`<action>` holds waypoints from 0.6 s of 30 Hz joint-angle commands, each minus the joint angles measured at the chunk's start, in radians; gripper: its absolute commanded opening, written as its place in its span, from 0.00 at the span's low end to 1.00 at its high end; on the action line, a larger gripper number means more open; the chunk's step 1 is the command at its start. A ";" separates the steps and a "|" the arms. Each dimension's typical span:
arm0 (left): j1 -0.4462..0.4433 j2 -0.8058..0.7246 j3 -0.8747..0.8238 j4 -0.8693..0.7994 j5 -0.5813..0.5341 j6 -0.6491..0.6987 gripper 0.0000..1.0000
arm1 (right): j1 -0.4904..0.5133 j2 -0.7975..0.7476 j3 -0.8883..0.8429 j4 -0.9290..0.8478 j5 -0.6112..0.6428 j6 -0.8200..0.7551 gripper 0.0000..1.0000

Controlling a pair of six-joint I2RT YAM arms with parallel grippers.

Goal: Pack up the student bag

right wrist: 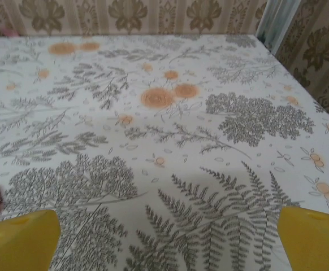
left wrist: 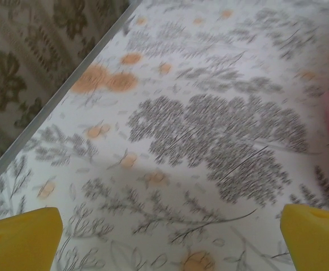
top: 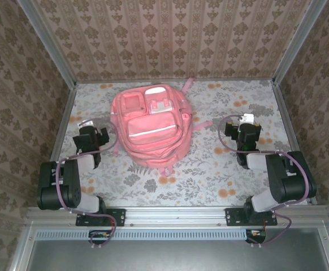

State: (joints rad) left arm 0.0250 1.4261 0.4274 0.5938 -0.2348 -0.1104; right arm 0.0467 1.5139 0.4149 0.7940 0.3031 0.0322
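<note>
Leftmost, the left gripper [left wrist: 167,243] hangs, jaws wide and empty, beside the student bag [top: 150,127] lying on the table [top: 221,169], whole from above but a cropped, blurred pink sliver to either wrist camera, and the right gripper [right wrist: 167,240] is likewise wide and empty.

The bench [top: 221,175], its pale top printed with grey leaves and orange flowers, carries the pink bag [top: 151,127] lying flat near the middle.
</note>
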 commanded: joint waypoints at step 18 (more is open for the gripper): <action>-0.048 0.109 -0.021 0.253 0.201 0.161 1.00 | -0.005 0.016 -0.021 0.091 -0.118 0.014 1.00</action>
State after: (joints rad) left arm -0.0200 1.5417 0.4107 0.8146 -0.0624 0.0280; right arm 0.0437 1.5253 0.3973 0.8520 0.2008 0.0330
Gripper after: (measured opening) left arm 0.999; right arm 0.996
